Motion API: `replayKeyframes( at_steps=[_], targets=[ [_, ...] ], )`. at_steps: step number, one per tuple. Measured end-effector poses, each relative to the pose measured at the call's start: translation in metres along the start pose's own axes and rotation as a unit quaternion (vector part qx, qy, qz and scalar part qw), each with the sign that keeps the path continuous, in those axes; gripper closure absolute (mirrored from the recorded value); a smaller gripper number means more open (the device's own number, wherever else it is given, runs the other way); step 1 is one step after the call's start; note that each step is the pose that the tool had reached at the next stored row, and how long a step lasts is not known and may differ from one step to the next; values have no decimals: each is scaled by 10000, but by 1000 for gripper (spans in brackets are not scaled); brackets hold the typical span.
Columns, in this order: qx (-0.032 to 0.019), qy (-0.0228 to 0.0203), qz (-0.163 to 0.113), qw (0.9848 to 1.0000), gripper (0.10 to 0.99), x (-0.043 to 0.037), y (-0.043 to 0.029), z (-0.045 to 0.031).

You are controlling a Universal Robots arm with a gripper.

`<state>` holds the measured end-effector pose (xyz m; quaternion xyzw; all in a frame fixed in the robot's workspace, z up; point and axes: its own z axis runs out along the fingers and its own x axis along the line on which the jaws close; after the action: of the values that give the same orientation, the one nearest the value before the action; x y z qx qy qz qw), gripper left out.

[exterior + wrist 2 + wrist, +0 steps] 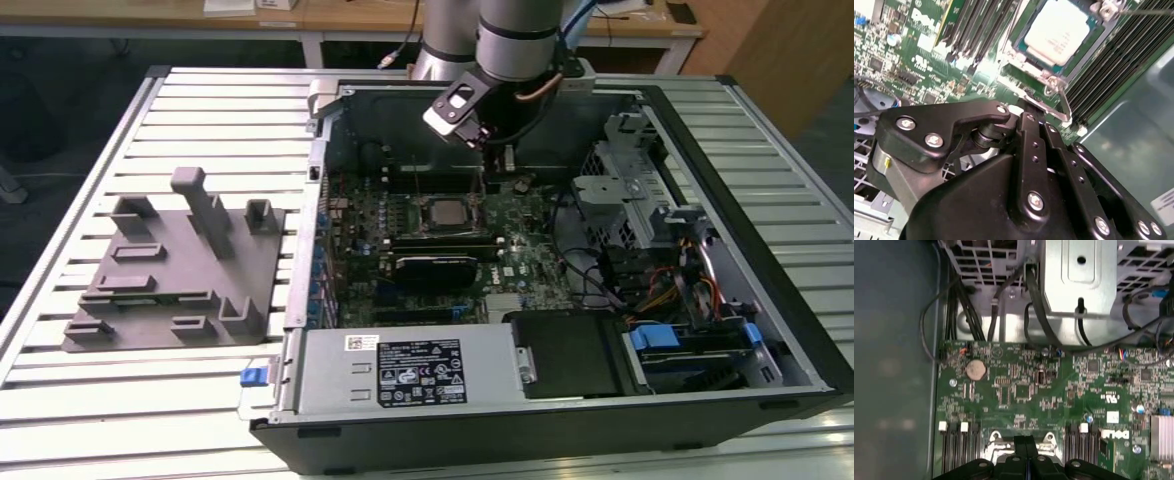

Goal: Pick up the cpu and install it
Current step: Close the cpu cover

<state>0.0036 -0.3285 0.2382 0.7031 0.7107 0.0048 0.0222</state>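
Note:
The cpu, a pale silvery square chip, lies flat in the metal-framed socket of the green motherboard. In the exterior view the cpu shows at the middle of the board inside the open computer case. My gripper hangs just above the board beside the socket's corner, close to the thin metal lever. Its two black fingers are pressed together with nothing between them. In the exterior view the gripper sits toward the back of the case, behind the socket.
A grey moulded tray lies on the slatted table at the exterior view's left, outside the case. Memory slots flank the socket. A drive cage and cable bundles crowd the case at the exterior view's right, with the power supply in front.

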Motion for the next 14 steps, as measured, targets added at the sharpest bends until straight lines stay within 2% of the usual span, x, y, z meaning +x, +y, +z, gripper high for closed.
replayKeyframes(
  at_steps=[14],
  targets=[
    [0,0,0,10000,980,1,-137,12]
  ],
)
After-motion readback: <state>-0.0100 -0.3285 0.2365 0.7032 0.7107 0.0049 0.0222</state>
